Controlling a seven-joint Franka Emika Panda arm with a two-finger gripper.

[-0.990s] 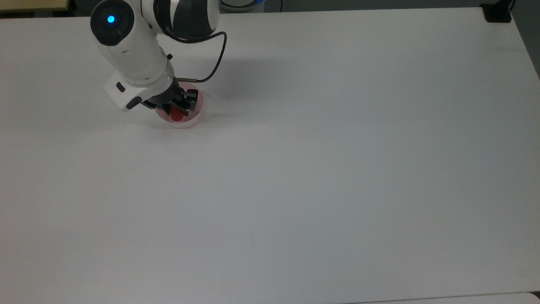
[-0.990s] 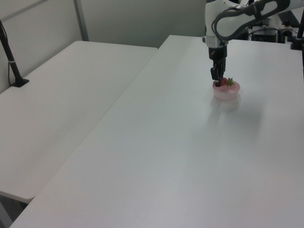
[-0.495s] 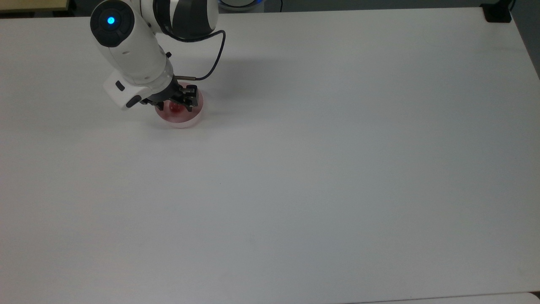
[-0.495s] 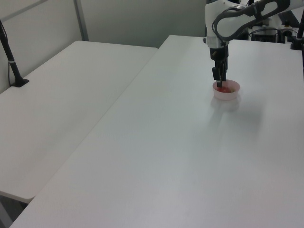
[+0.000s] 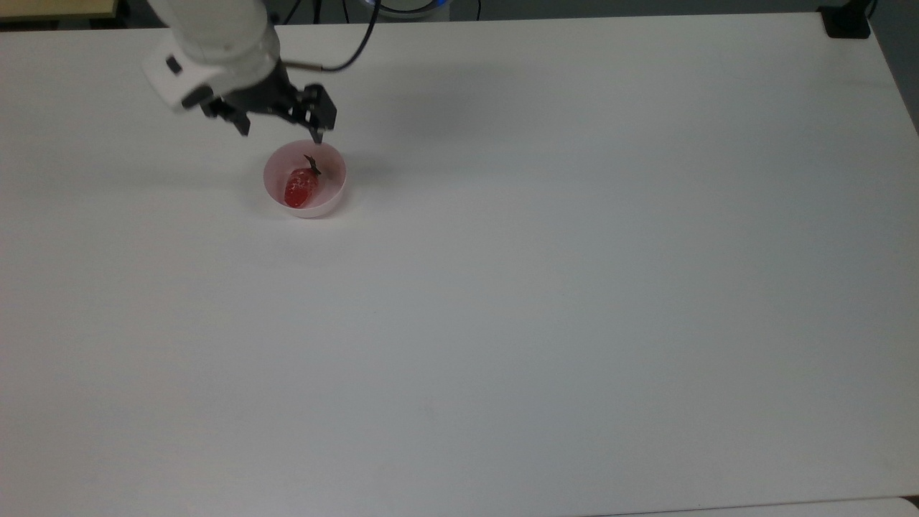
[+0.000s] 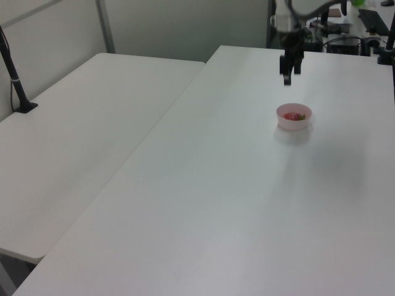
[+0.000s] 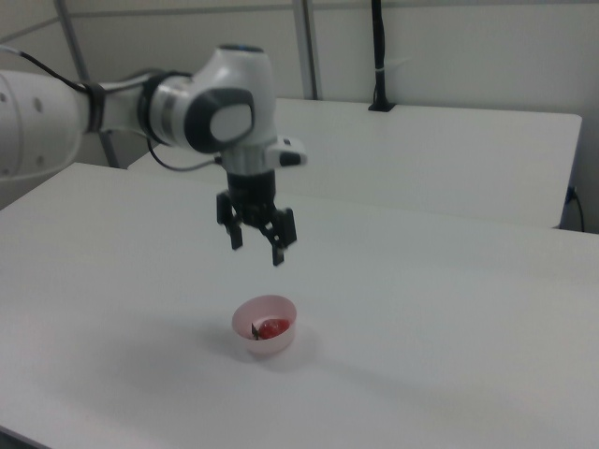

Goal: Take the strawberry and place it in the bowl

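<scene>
The red strawberry (image 5: 299, 188) lies inside the pale pink bowl (image 5: 332, 194), its dark stem pointing toward the top view's upper right. In the left view the strawberry (image 6: 293, 116) rests in the bowl (image 6: 294, 123), and in the right view the strawberry (image 7: 272, 327) lies in the bowl (image 7: 267, 344). My gripper (image 5: 281, 131) hangs open and empty well above the bowl; the gripper (image 7: 255, 250) has its fingers spread apart in the right view. In the left view the gripper (image 6: 290, 77) hovers above and behind the bowl.
The bowl stands on a wide white table (image 5: 538, 287). A second white table (image 6: 80, 148) adjoins it on the left view's left, with a black post (image 6: 15, 80) clamped to it. A black clamp (image 5: 846, 21) sits at the top view's upper right corner.
The gripper has let go of the strawberry, opened and risen away from the bowl. The strawberry now lies loose in the bowl.
</scene>
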